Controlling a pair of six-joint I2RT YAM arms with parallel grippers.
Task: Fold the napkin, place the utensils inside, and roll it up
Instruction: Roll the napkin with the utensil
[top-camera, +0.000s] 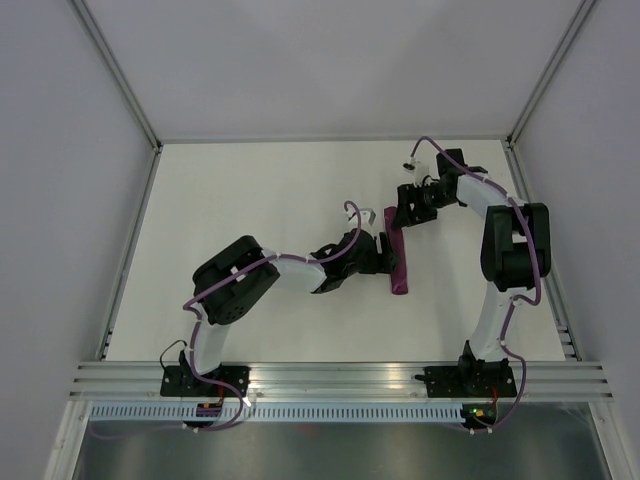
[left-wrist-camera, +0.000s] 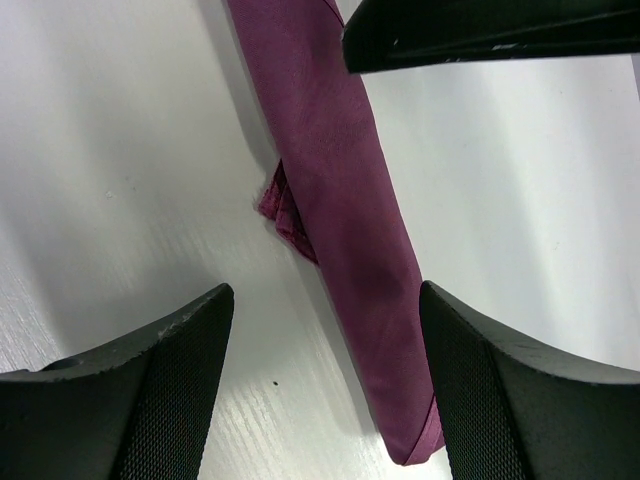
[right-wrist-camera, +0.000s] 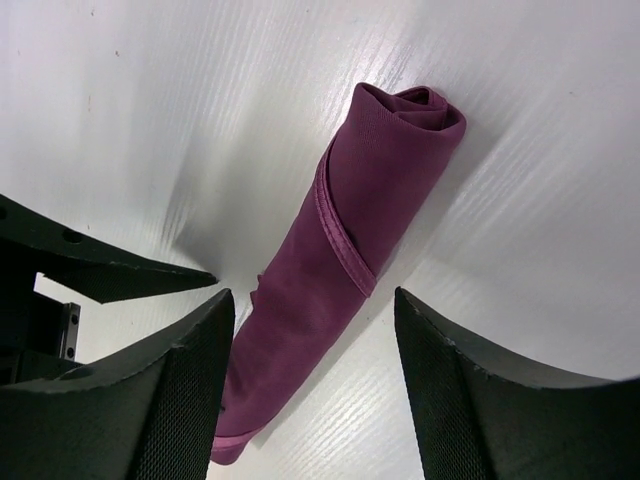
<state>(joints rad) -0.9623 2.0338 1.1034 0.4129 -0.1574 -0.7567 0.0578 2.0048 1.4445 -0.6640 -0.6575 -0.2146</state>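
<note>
A rolled dark purple napkin (top-camera: 398, 262) lay on the white table (top-camera: 270, 200), right of centre. The left gripper (left-wrist-camera: 325, 330) hung over its nearer half, jaws wide apart; the right gripper (right-wrist-camera: 310, 315), jaws also apart, over its far end

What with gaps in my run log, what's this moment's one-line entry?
rolled magenta-purple cloth napkin on white table | left claw open | right claw open

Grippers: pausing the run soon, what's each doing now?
Left gripper: open, over the rolled napkin, holding nothing.
Right gripper: open, holding nothing.
</note>
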